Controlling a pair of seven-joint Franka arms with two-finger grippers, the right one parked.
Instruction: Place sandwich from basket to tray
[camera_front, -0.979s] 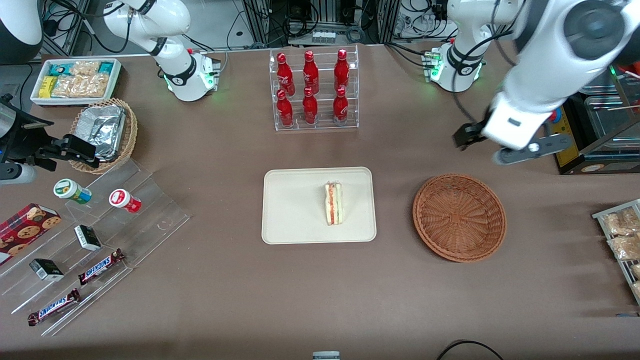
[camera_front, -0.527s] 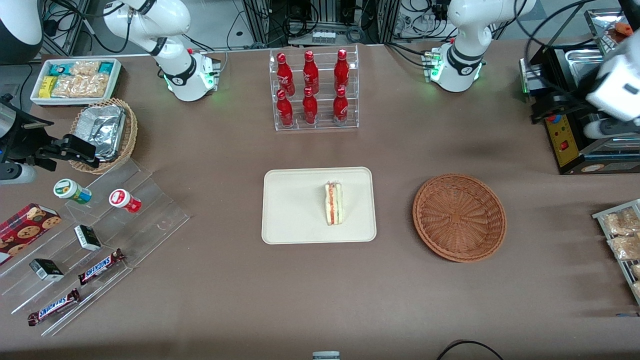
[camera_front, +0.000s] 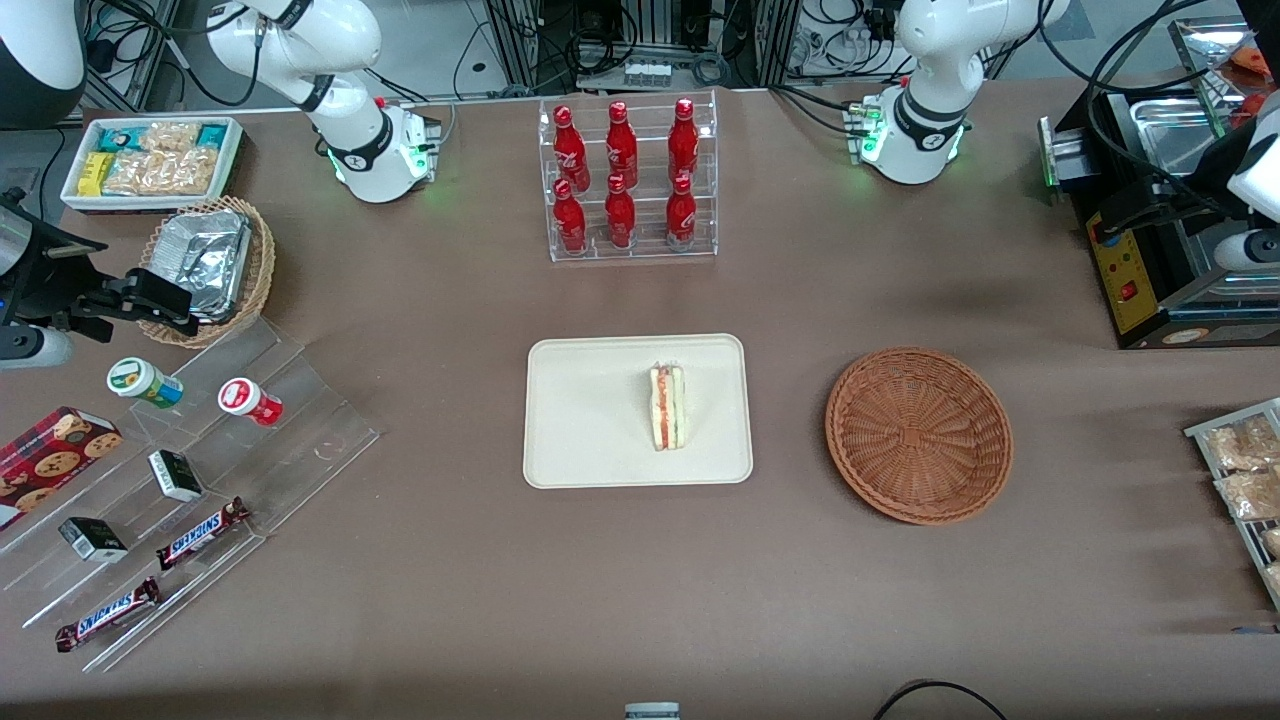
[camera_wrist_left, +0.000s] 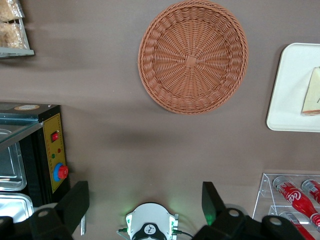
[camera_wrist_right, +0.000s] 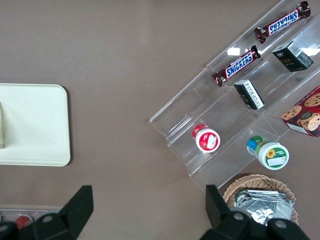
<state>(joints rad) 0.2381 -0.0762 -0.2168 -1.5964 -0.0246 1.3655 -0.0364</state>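
Observation:
The sandwich (camera_front: 667, 407) lies on the cream-white tray (camera_front: 590, 410) in the middle of the table, its red, white and green layers showing. The reddish-brown wicker basket (camera_front: 919, 434) beside the tray, toward the working arm's end, holds nothing. My gripper (camera_wrist_left: 144, 202) is open and empty, high up at the working arm's end of the table. From the left wrist view it looks down on the basket (camera_wrist_left: 192, 55), the tray (camera_wrist_left: 292, 90) and the sandwich (camera_wrist_left: 312, 97). In the front view the arm's base (camera_front: 1262, 175) shows at the top and its gripper over the oven.
A clear rack of red bottles (camera_front: 627, 180) stands farther from the front camera than the tray. A black control box (camera_front: 1130, 270) and a snack rack (camera_front: 1240, 470) sit at the working arm's end. Acrylic steps with candy bars (camera_front: 180, 480) and a foil-filled tan basket (camera_front: 205, 265) sit toward the parked arm's end.
The working arm has swung away from above the table near the basket toward its own end of the table. The sandwich, tray and basket have not moved.

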